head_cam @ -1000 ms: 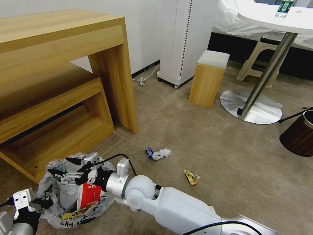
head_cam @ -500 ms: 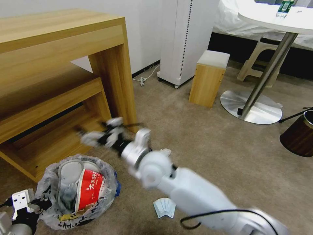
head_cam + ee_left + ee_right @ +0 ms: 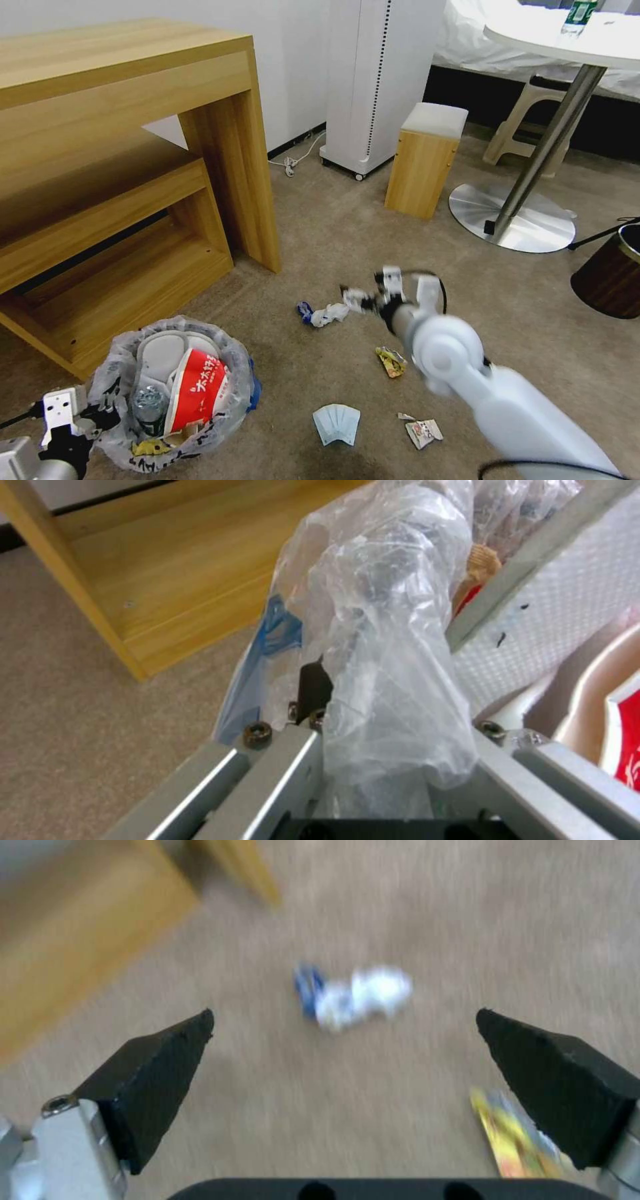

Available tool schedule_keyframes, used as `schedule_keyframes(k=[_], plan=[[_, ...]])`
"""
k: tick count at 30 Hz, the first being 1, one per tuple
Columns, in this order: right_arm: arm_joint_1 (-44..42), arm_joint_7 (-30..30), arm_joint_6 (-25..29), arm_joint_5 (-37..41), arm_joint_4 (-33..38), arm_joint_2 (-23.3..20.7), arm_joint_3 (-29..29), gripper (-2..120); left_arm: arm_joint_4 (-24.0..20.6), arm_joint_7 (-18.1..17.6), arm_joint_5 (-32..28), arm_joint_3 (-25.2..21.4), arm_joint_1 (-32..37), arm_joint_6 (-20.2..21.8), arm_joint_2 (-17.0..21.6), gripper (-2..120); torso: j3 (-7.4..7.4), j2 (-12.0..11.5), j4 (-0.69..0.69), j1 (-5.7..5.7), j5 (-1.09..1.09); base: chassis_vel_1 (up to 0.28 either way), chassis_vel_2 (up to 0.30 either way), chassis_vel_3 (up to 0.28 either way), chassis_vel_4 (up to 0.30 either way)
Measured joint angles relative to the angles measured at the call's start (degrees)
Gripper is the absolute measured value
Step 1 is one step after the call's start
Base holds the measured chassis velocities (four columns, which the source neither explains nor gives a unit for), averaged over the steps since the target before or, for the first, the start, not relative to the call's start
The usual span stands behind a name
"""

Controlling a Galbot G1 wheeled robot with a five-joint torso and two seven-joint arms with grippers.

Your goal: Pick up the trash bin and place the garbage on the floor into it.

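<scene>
Trash bin, lower left of the head view, held off the carpet: we log a slipper, red bowl and bottle inside. Left gripper clamped on its bagged rim. Right gripper, centre frame, jaws apart above a white-blue wad. Nearby: yellow wrapper, face mask.

beige carpet floor with white-blue tissue wad, yellow wrapper, face mask

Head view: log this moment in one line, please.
left pincer: shut on bin rim | right pincer: open, above tissue | mask, wrappers on carpet
</scene>
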Motion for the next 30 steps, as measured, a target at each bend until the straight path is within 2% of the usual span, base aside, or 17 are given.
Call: schedule_keyframes(k=[4, 6, 7, 8, 9, 10, 11, 12, 13, 14, 15, 18, 22, 30], plan=[[-0.8, -0.3, -5.1, -0.8, 1.0, -3.1, -2.8, 100, 0.0, 1.1, 0.6, 0.5, 0.4, 0.0, 0.2, 1, 0.00, 0.0, 0.01, 0.00, 0.00, 0.000, 0.000, 0.000, 0.000], [-0.2, -5.5, -6.1, -3.0, 0.9, -5.4, -4.2, 100, -0.1, 1.4, 0.9, 0.9, 0.5, 0.0, 0.3, 1, 0.00, 0.0, 0.01, 0.00, 0.00, 0.000, 0.000, 0.000, 0.000], [0.6, -13.7, -6.3, -7.7, 0.0, -7.5, -4.6, 100, -0.1, 1.4, 1.1, 1.3, 0.3, 0.0, 0.3, 1, 0.00, 0.0, 0.01, 0.00, -0.02, 0.000, 0.000, 0.000, 0.000], [0.6, -13.7, -6.3, -7.7, 0.0, -7.5, -4.6, 100, -0.1, 1.4, 1.1, 1.3, 0.3, 0.0, 0.3, 1, 0.00, 0.0, 0.01, 0.00, -0.02, 0.000, 0.000, 0.000, 0.000], [1.4, -20.3, -6.3, -10.8, -1.0, -9.0, -5.1, 100, 0.2, 1.5, 1.4, 1.6, 0.1, 0.0, 0.3, 1, 0.00, 0.0, 0.00, 0.00, -0.03, 0.000, 0.000, 0.000, 0.000], [1.9, -24.2, -6.3, -12.7, -1.8, -9.7, -5.5, 100, 0.4, 1.6, 1.7, 1.9, 0.1, -0.1, 0.3, 1, 0.00, 0.0, 0.00, 0.00, -0.02, 0.000, 0.000, 0.000, 0.000], [1.9, -24.2, -6.3, -12.7, -1.8, -9.7, -5.5, 100, 0.4, 1.6, 1.7, 1.9, 0.1, -0.1, 0.3, 1, 0.00, 0.0, 0.00, 0.00, -0.02, 0.000, 0.000, 0.000, 0.000], [2.4, -29.6, -6.2, -15.2, -3.0, -10.5, -5.8, 100, 0.6, 1.6, 2.1, 2.4, 0.0, -0.2, 0.2, 1, 0.00, 0.0, 0.00, 0.00, -0.01, 0.000, 0.000, 0.000, 0.000], [3.0, -38.5, -5.2, -21.1, -5.0, -11.7, -6.4, 100, 1.0, 1.7, 2.6, 2.9, -0.1, -0.3, 0.0, 1, 0.00, 0.0, 0.01, 0.00, -0.02, 0.000, 0.000, 0.000, 0.000], [3.6, -44.8, -3.7, -26.9, -6.6, -12.9, -7.6, 100, 1.3, 1.7, 2.9, 3.3, -0.2, -0.4, -0.1, 1, 0.00, 0.0, 0.01, 0.00, -0.02, 0.000, 0.000, 0.000, 0.000], [3.6, -44.8, -3.7, -26.9, -6.6, -12.9, -7.6, 100, 1.3, 1.7, 2.9, 3.3, -0.2, -0.4, -0.1, 1, 0.00, 0.0, 0.01, 0.00, -0.02, 0.000, 0.000, 0.000, 0.000], [5.0, -53.5, -2.5, -34.4, -9.6, -14.4, -11.0, 100, 2.0, 1.6, 3.1, 4.2, -1.1, -0.5, 0.0, 1, 0.00, 0.0, -0.01, 0.00, -0.02, 0.000, 0.000, 0.000, 0.000], [5.8, -57.0, -2.0, -37.3, -12.0, -13.4, -12.5, 100, 2.4, 1.3, 3.3, 4.8, -1.4, -0.5, 0.2, 1, 0.00, 0.0, -0.02, 0.00, -0.02, 0.000, 0.000, 0.000, 0.000], [8.6, -55.2, -5.6, -35.9, -17.9, -8.7, -18.0, 100, 2.9, 0.7, 4.3, 5.4, -1.3, -0.7, -0.5, 1, 0.00, 0.0, 0.00, 0.00, -0.01, 0.000, 0.000, 0.000, 0.000]])
